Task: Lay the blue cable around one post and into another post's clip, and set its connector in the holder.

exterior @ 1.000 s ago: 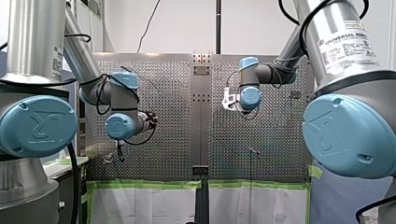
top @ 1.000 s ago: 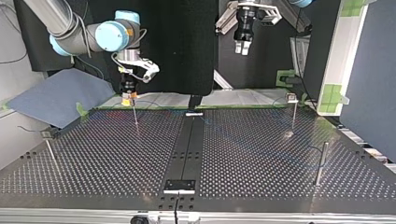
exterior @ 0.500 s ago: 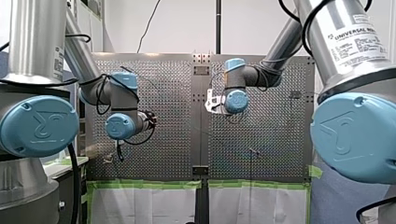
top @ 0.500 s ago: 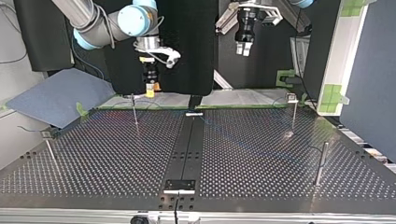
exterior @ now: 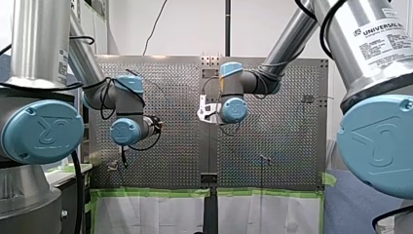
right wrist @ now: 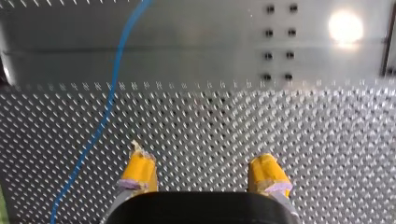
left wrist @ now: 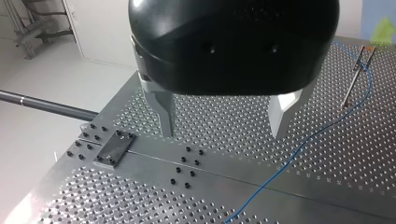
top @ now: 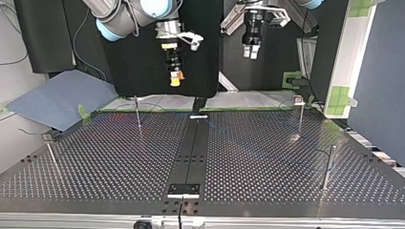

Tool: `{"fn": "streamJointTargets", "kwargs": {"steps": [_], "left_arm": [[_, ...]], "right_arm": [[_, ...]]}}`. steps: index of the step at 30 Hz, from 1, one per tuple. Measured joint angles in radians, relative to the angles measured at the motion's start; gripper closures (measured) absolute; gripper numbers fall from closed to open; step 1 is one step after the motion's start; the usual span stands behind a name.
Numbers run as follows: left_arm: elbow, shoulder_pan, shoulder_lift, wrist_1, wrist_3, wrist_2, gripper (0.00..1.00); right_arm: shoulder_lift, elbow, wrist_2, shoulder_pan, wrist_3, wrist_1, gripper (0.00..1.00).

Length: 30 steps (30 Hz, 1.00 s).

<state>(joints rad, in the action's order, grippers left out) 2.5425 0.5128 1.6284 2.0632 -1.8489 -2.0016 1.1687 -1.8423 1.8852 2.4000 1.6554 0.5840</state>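
Logged in remotely, here's what I've got. The surface (top: 267,157) is a big perforated metal plate with a smooth dark strip (top: 192,143) down its middle. In the front view, green tape (exterior: 156,192) runs along its lower edge and there's a white wall (exterior: 195,29) above. A black curtain (top: 200,47) fills the top of the top view, and a blue cloth (top: 57,98) lies off the plate at that view's left. Four thin posts stand on the plate there: the upper-left post (top: 138,113), the upper-right post (top: 300,114), the right-edge post (top: 327,167) and the far-left post (top: 51,155), all well apart from both claws. A small dark plate (top: 183,190) sits bottom centre. The blue cable (left wrist: 303,144) lies on the surface. In the left wrist view it comes down from a forked post (left wrist: 350,88) and crosses the holes ahead of one finger. In the right wrist view it runs just outside one yellow pad (right wrist: 137,170), not touching. My left claw (left wrist: 221,134) hangs above the surface with its metal fingers spread wide and nothing between them. My right claw (right wrist: 201,158) is spread wide too and empty, up at the top of the top view, left of the middle.
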Motion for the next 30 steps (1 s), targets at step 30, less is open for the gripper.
{"fn": "streamJointTargets", "kwargs": {"steps": [30], "left_arm": [[-0.001,-0.041,0.013,0.085,0.164,-0.030,0.00]], "right_arm": [[0.000,-0.104,-0.028,-0.028,-0.021,0.003,0.00]]}}
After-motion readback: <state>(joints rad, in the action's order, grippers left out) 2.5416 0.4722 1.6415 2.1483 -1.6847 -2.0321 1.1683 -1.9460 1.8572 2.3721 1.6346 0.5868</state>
